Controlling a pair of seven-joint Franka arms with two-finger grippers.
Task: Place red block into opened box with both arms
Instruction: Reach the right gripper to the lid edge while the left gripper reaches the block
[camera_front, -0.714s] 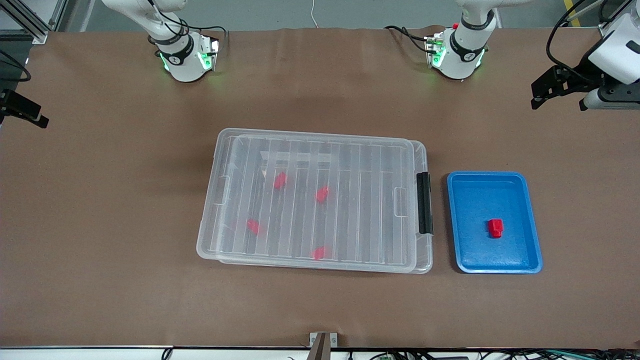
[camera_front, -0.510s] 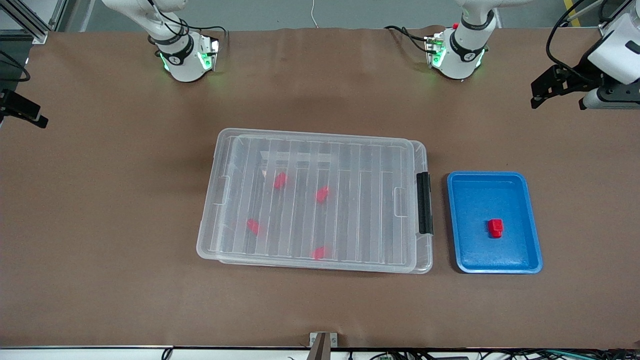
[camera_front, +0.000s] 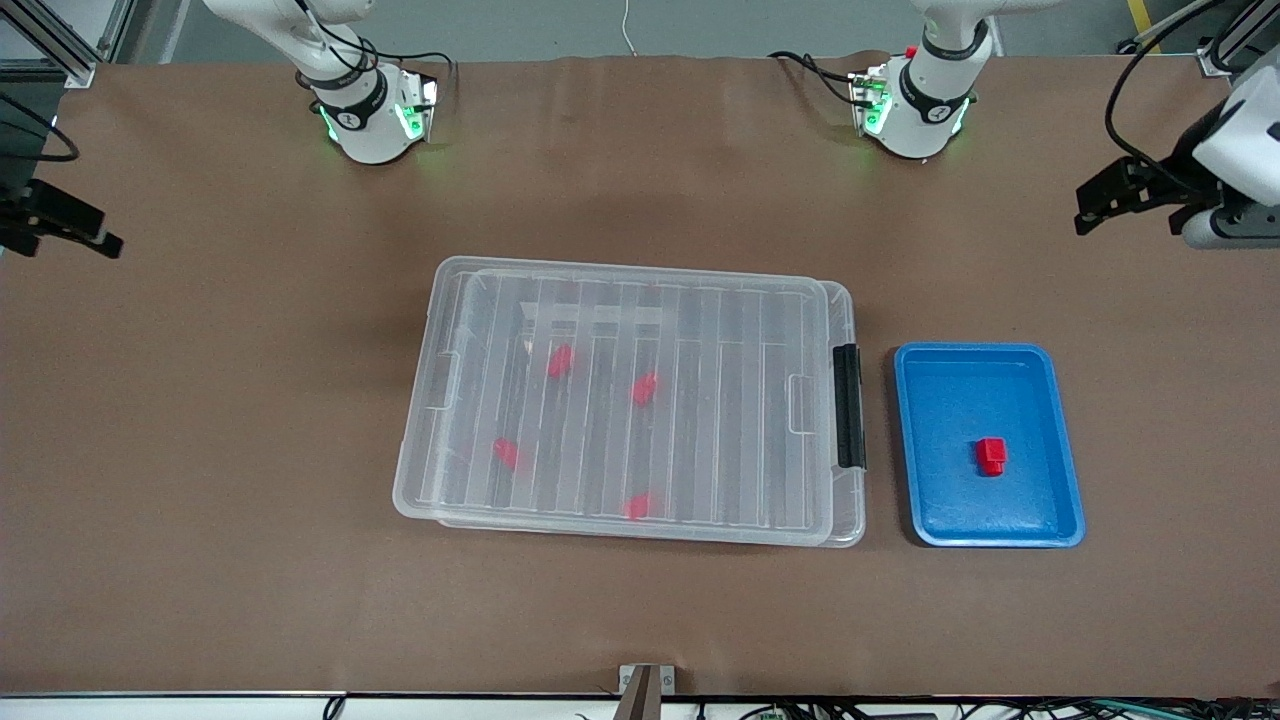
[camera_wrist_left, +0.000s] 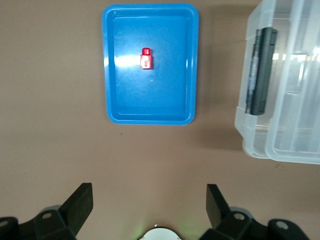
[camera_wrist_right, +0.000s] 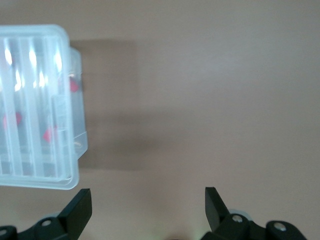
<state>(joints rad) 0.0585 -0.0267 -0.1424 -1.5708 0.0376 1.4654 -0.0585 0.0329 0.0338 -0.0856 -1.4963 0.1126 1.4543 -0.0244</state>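
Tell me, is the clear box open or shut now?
Shut: the ribbed lid lies flat over the box, four red blocks showing through it.

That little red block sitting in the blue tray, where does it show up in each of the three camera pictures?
Front view: the red block lies in the blue tray, beside the box, toward the left arm's end of the table.
Left wrist view: the same block shows in the tray.
Right wrist view: not in it.
Shared landmark: the box's black latch, next to the tray.
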